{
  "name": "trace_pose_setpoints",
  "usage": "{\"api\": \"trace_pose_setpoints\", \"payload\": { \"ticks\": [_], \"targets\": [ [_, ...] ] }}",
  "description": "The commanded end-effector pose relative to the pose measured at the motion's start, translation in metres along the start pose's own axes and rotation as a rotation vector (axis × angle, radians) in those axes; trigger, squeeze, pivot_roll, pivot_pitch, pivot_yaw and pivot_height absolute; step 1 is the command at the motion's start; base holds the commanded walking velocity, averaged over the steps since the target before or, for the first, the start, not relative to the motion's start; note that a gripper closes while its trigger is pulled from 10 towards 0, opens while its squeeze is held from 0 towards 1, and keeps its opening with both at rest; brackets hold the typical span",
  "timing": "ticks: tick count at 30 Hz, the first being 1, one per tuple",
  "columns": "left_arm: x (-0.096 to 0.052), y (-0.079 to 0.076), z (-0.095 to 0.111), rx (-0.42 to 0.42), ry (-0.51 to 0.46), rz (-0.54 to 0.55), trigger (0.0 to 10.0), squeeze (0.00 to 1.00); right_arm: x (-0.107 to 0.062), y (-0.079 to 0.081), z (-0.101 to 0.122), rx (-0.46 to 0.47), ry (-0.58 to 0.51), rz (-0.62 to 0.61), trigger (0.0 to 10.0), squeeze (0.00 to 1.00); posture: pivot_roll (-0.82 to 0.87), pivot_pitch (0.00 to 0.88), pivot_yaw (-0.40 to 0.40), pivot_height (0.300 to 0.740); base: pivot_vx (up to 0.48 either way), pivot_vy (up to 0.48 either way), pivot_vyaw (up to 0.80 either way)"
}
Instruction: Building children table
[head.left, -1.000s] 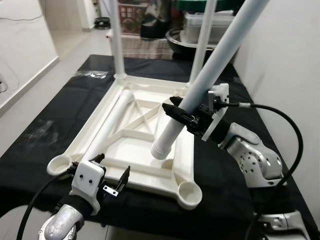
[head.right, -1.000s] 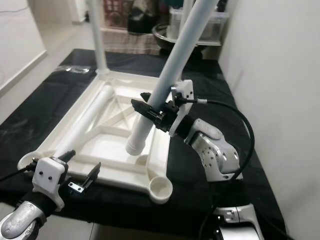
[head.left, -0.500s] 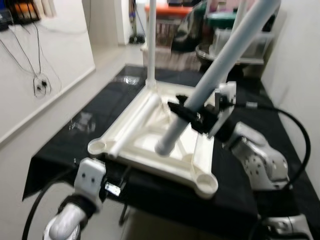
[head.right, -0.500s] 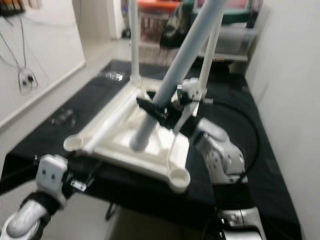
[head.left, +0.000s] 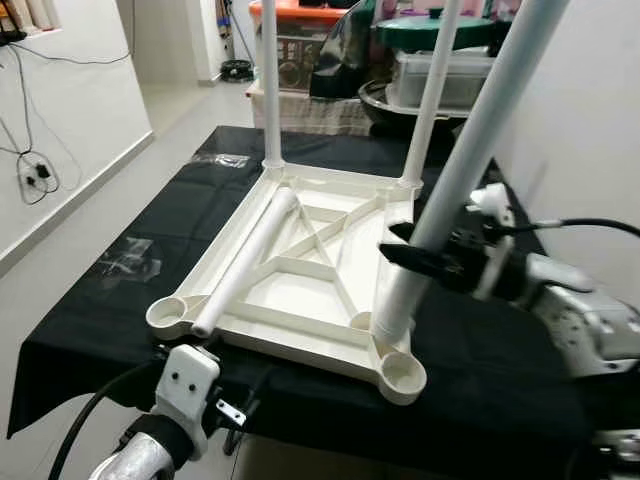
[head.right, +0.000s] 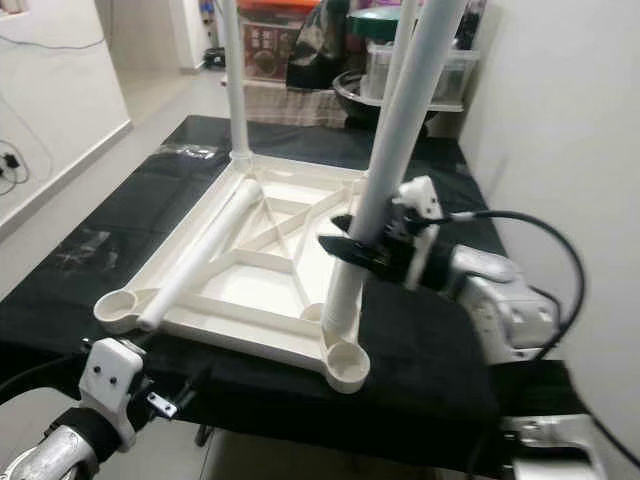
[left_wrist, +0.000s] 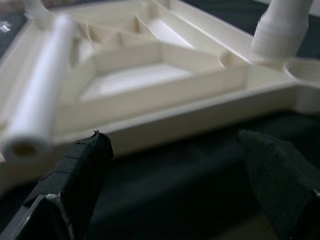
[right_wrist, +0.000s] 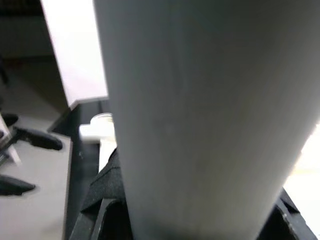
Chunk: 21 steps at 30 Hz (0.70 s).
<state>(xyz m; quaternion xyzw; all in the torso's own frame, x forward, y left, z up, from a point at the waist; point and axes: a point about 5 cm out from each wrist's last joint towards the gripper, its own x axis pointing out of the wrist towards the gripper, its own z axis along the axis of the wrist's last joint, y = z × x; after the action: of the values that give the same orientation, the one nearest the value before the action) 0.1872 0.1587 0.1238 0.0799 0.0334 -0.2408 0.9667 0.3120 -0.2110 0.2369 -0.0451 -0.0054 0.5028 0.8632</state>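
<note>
Nearest the camera, left gripper (head.left: 232, 417) low at the front edge of the black-draped table (head.left: 120, 300), fingers (left_wrist: 75, 175) spread wide apart and closed on nothing, pointing at the near rim of the tabletop. Just beyond, white plastic tabletop (head.left: 300, 335) lying upside down on the black cloth, ribbed underside facing up, with round leg sockets at its corners. Near-left socket (head.left: 168, 313) open, with a loose table leg (head.left: 245, 262) lying inside the frame along the left rim, its near end resting just beside that socket. Near-right socket (head.left: 402, 374) also open. Directly behind that socket, held leg (head.left: 455, 190) tilted, top leaning away to the right and out of the picture, ribbed lower end (head.left: 390, 322) down at the tabletop's right rim, just short of the socket; hard to say whether that end touches the rim. Right gripper (head.left: 425, 262) clamped around this leg a little above its lower end, silver arm reaching in from the right side. Farther back, two upright legs (head.left: 268, 80) standing in the far corner sockets. Beyond the table, blurred storage bins (head.left: 440, 75) and household clutter against the back of the room
</note>
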Motion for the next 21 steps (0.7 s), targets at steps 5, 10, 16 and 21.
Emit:
{"api": "trace_pose_setpoints", "payload": {
  "ticks": [5,10,16,21],
  "targets": [
    [-0.011,0.010,-0.011,-0.002,0.072,-0.020,10.0,0.00,-0.012,0.011,-0.011,0.039,0.053,0.102,10.0,0.00,0.01,0.000,-0.041,0.740,0.000,0.000,0.00],
    [-0.010,0.014,-0.010,0.004,0.070,-0.016,10.0,0.00,-0.021,0.022,-0.015,0.050,0.095,0.169,10.0,0.00,0.00,0.000,-0.027,0.740,0.000,0.000,0.00],
    [-0.007,0.015,-0.010,0.004,0.072,-0.030,10.0,0.00,-0.017,0.037,-0.014,0.062,0.085,0.228,10.0,0.00,-0.02,0.000,-0.019,0.740,0.000,0.000,0.00],
    [-0.009,0.016,-0.011,-0.003,0.082,-0.055,10.0,0.00,-0.006,0.040,-0.029,0.065,0.105,0.237,10.0,0.00,0.00,0.000,-0.022,0.740,0.000,0.000,0.00]
  ]
}}
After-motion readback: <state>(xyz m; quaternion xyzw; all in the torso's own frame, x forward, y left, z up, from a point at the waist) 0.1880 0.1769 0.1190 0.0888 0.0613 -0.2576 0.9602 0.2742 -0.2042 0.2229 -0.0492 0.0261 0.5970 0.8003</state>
